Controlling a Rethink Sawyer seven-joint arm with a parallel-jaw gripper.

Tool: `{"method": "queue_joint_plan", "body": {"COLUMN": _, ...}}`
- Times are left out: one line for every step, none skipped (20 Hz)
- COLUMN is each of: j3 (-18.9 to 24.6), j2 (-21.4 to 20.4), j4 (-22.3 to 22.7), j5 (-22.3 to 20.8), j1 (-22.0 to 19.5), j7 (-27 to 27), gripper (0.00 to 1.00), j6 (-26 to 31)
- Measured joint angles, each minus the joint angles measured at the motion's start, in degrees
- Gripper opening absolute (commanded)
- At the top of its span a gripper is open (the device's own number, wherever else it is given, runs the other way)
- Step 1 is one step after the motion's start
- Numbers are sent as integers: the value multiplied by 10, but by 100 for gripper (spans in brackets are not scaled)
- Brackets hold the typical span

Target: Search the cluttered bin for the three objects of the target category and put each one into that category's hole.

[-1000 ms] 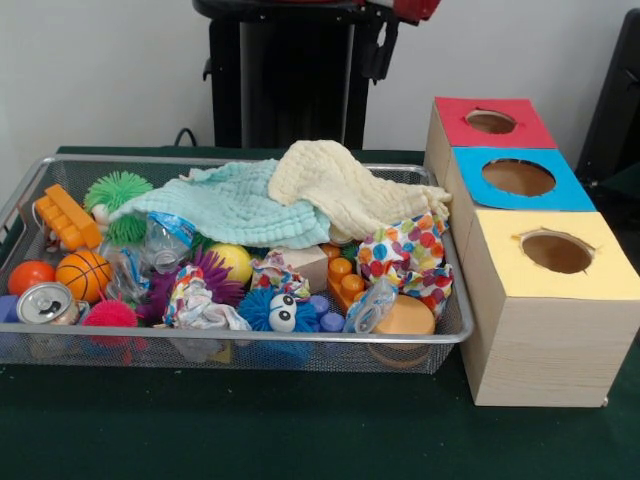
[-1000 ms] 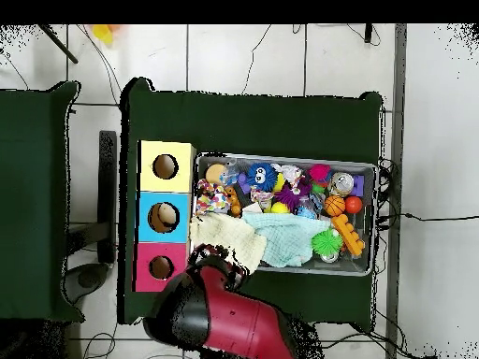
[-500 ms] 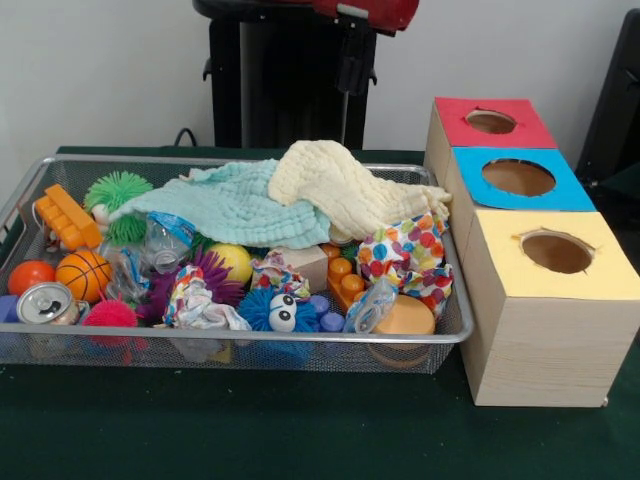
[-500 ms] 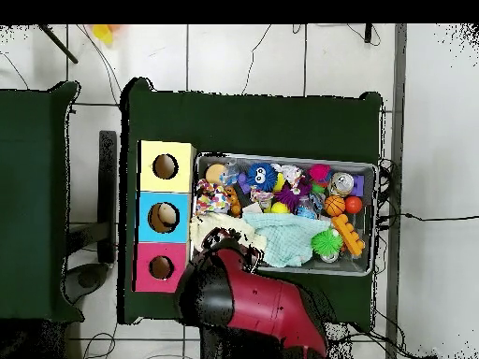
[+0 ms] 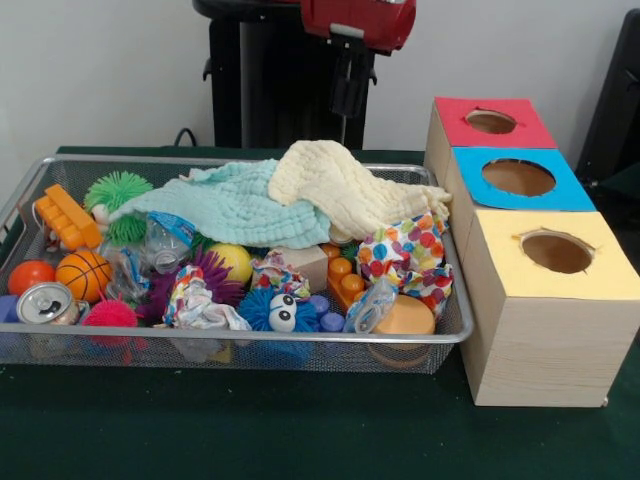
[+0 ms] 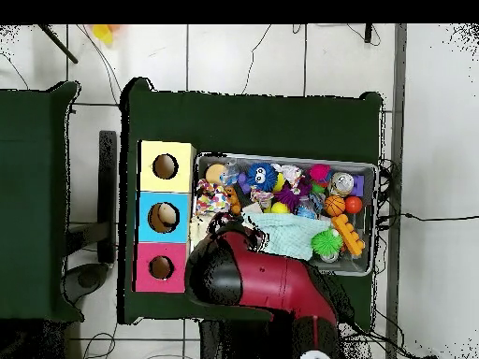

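- Red and black, the gripper (image 5: 345, 125) hung above the far part of the bin in the front view; we could not tell whether it was released or clenched, and it held nothing that we could see.
- Just below it we saw the cream cloth (image 5: 345, 190) heaped on the mint cloth (image 5: 235, 205), both draped over the far half of the wire bin (image 5: 250, 345).
- From overhead, we found the red arm (image 6: 257, 280) covering most of the cream cloth, while the mint cloth (image 6: 290, 236) showed beside it; the front view showed both cloths whole.
- Both views let us make out the near row: a drink can (image 5: 45, 303), a small basketball (image 5: 82, 273), a blue fuzzy toy with eyes (image 5: 280, 312) and a spotted cloth (image 5: 405, 255).
- Beside the bin we saw three boxes in a line, touching: red box (image 5: 490, 122), blue box (image 5: 520, 178), yellow box (image 5: 555, 255), each with a round hole on top.
- Overhead alone showed us something pale inside the blue box's hole (image 6: 166, 216).
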Motion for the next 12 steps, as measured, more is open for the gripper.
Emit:
{"method": "queue_joint_plan", "body": {"j3": 8, "j2": 5, "j4": -6, "j5": -7, "j1": -8, "j7": 0, "gripper": 0, "j6": -1}}
{"method": "queue_joint_plan", "body": {"j3": 13, "j2": 8, "j4": -9, "j5": -11, "j1": -12, "j7": 0, "gripper": 0, "j6": -1}}
{"method": "queue_joint_plan", "body": {"j3": 19, "j2": 11, "j4": -13, "j5": -16, "j1": -17, "j7": 0, "gripper": 0, "j6": -1}}
{"method": "queue_joint_plan", "body": {"j3": 25, "j2": 16, "j4": -18, "j5": -21, "j1": -23, "j7": 0, "gripper": 0, "j6": -1}}
{"method": "queue_joint_plan", "body": {"j3": 29, "j2": 19, "j4": -22, "j5": -25, "j1": -27, "j7": 0, "gripper": 0, "j6": -1}}
{"method": "queue_joint_plan", "body": {"j3": 37, "j2": 26, "j4": -29, "j5": -33, "j1": -34, "j7": 0, "gripper": 0, "j6": -3}}
{"method": "queue_joint_plan", "body": {"j3": 42, "j2": 31, "j4": -33, "j5": -39, "j1": -39, "j7": 0, "gripper": 0, "j6": -6}}
{"method": "queue_joint_plan", "body": {"j3": 46, "j2": 36, "j4": -38, "j5": -45, "j1": -43, "j7": 0, "gripper": 0, "j6": -9}}
{"method": "queue_joint_plan", "body": {"j3": 49, "j2": 41, "j4": -42, "j5": -51, "j1": -46, "j7": 0, "gripper": 0, "j6": -12}}
{"method": "queue_joint_plan", "body": {"j3": 52, "j2": 46, "j4": -47, "j5": -57, "j1": -49, "j7": 0, "gripper": 0, "j6": -17}}
{"method": "queue_joint_plan", "body": {"j3": 54, "j2": 49, "j4": -49, "j5": -61, "j1": -51, "j7": 0, "gripper": 0, "j6": -19}}
{"method": "queue_joint_plan", "body": {"j3": 58, "j2": 56, "j4": -55, "j5": -68, "j1": -54, "j7": 0, "gripper": 0, "j6": -25}}
